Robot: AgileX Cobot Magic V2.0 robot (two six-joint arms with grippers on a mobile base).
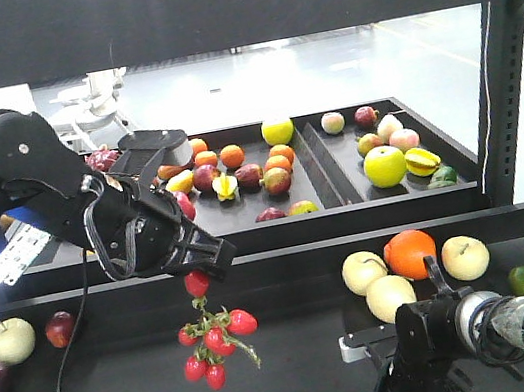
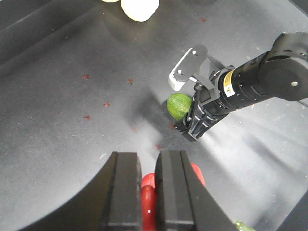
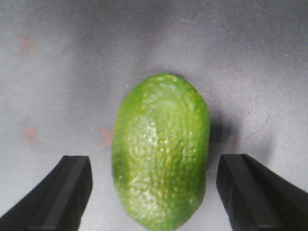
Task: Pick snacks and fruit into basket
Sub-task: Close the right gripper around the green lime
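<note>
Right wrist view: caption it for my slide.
Right gripper open, fingers flanking the green oval fruit on the dark surface, not yet touching.

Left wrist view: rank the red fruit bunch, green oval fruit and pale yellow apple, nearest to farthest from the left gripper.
1. Red fruit bunch, between the left gripper fingers.
2. Green oval fruit, mid-frame.
3. Pale yellow apple, top edge.

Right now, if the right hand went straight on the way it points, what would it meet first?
The green oval fruit, lying on the dark tray between the open fingers of the right hand; how near is unclear.
</note>
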